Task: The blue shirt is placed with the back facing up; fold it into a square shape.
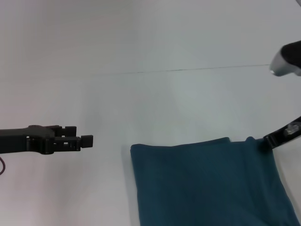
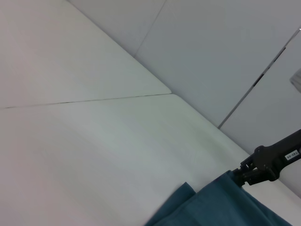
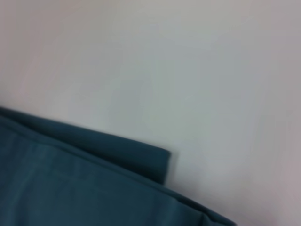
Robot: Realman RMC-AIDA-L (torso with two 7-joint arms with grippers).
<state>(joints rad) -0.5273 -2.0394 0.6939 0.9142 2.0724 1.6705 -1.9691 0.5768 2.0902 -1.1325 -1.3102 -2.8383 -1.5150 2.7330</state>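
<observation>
Two arms flank the blue shirt [image 1: 207, 186], a soft, matte teal cloth folded into a broad layered slab with a straight far edge and squared corners, lying on the smooth white table [image 1: 141, 94] at about five o'clock in the head view. Its near part runs off the bottom of that view, so its full outline cannot be made out; no print shows. In the right wrist view one layered corner [image 3: 160, 162] lies flat on the table, an upper fold overlapping a lower one. The right gripper [image 1: 264, 143] reaches in from three o'clock on a slanted black arm, its tips pinching the shirt's far right corner, which is drawn up into a small peak [image 2: 230, 181]. The left gripper [image 1: 87, 140] hovers level at nine o'clock, well apart from the cloth, its stubby black fingers wide open and holding nothing.
</observation>
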